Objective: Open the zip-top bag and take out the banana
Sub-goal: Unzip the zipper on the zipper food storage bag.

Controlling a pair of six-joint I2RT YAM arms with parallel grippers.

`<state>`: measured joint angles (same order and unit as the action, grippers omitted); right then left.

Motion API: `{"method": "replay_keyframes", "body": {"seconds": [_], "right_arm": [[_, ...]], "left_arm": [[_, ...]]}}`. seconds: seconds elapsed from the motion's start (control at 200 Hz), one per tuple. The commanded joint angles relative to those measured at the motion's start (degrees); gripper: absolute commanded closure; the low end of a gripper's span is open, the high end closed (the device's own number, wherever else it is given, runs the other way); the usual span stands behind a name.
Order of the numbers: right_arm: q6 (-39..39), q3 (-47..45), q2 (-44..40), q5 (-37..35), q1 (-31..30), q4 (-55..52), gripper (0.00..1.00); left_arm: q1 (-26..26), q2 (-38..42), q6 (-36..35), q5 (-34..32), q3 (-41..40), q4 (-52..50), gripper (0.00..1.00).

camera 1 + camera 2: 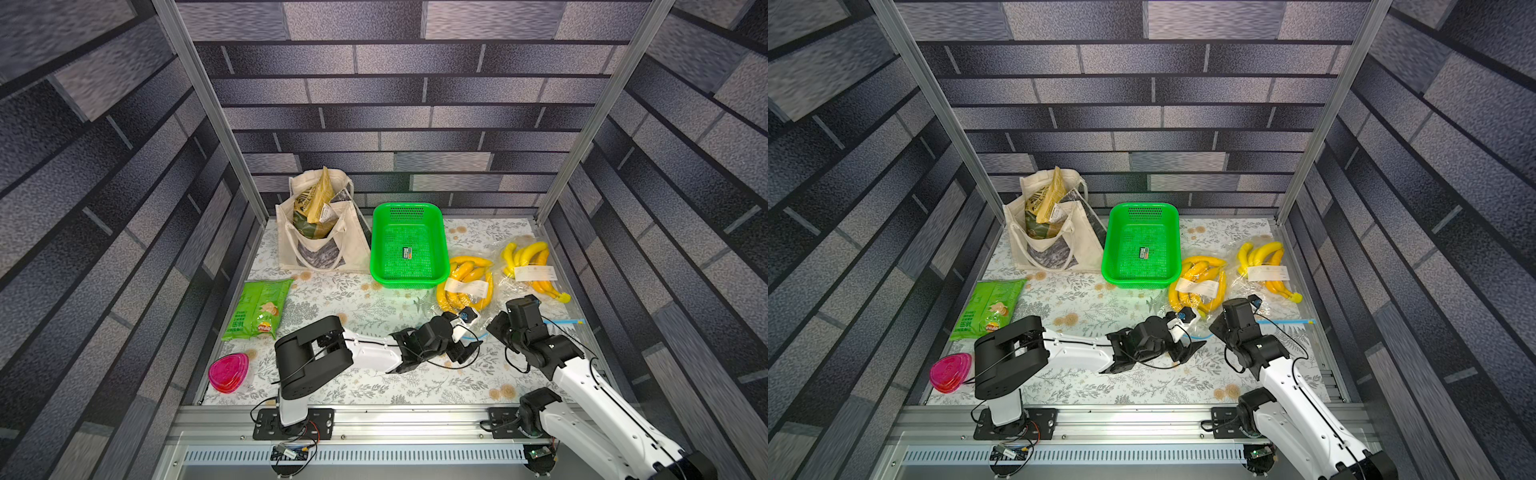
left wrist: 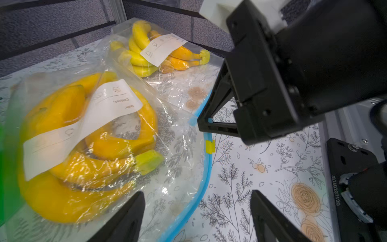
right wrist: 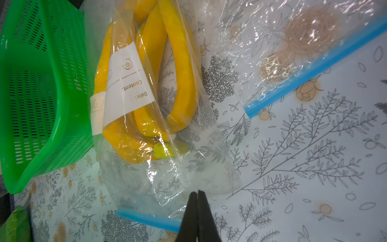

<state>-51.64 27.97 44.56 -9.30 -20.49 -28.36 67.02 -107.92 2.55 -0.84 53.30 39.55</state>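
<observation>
Item, as I see it: right gripper (image 3: 197, 191), pinched shut on zip-top bag (image 3: 167, 171) at its blue strip. My left gripper (image 2: 196, 193): jaws wide, holding nothing. Banana (image 3: 182, 73) inside bag, beside green basket (image 3: 41, 83).

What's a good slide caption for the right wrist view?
Right fingers shut on the zip-top bag at its blue seal, bananas inside, green basket beside.

- There it is, "Date:" and "Content:", printed on the white label (image 3: 125, 83) of the zip-top bag (image 3: 188, 167).
- "JS260207120" runs along a black arm part (image 2: 343, 167).
- Lay's logo shows on the green chip bag (image 1: 257, 307).
</observation>
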Motion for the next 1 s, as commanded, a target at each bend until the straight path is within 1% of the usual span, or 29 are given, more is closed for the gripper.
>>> {"method": "replay_keyframes", "body": {"seconds": [0.0, 0.115, 0.2, 0.265, 0.506, 0.626, 0.721, 0.781, 0.942, 0.997], "right_arm": [[-0.57, 1.36, -1.26, 1.83, 0.14, 0.78, 1.0], [-0.64, 1.74, -2.34, 1.82, 0.15, 0.26, 1.0], [-1.08, 1.66, -2.88, 2.25, 0.16, 0.53, 1.0], [-1.47, 1.48, -3.0, 2.61, 0.18, 0.83, 1.0], [-2.46, 0.7, -2.79, 3.51, 0.11, 1.91, 1.0], [-2.77, 0.69, -2.72, 3.46, 0.22, 2.0, 1.0], [-3.01, 0.55, -2.98, 3.13, 0.19, 1.83, 1.0], [-3.03, 0.69, -3.33, 2.92, 0.22, 1.73, 1.0], [-3.39, 0.6, -3.43, 2.54, 0.19, 1.64, 1.0], [-3.47, 0.51, -3.29, 2.56, 0.23, 1.79, 1.0]], "left_arm": [[-0.54, -3.75, -3.25, 3.83, 3.03, 7.82, 0.24], [-1.72, -6.51, -2.27, 5.14, 4.68, 9.82, 0.32], [-1.74, -8.05, -3.06, 3.53, 4.32, 13.53, 0.35], [-1.72, -9.0, -3.34, 1.98, 4.69, 14.58, 0.38], [-1.63, -11.89, -3.47, 0.31, 8.44, 13.67, 0.48], [-1.64, -12.52, -3.4, 0.99, 9.22, 13.51, 0.5], [-1.72, -12.88, -3.34, 1.86, 9.89, 12.14, 0.56], [-1.72, -13.01, -3.08, 2.08, 9.96, 12.11, 0.58], [-1.72, -13.26, -3.23, 2.41, 10.61, 10.23, 0.71], [-1.72, -13.15, -3.25, 2.2, 10.45, 10.37, 0.74]]}}
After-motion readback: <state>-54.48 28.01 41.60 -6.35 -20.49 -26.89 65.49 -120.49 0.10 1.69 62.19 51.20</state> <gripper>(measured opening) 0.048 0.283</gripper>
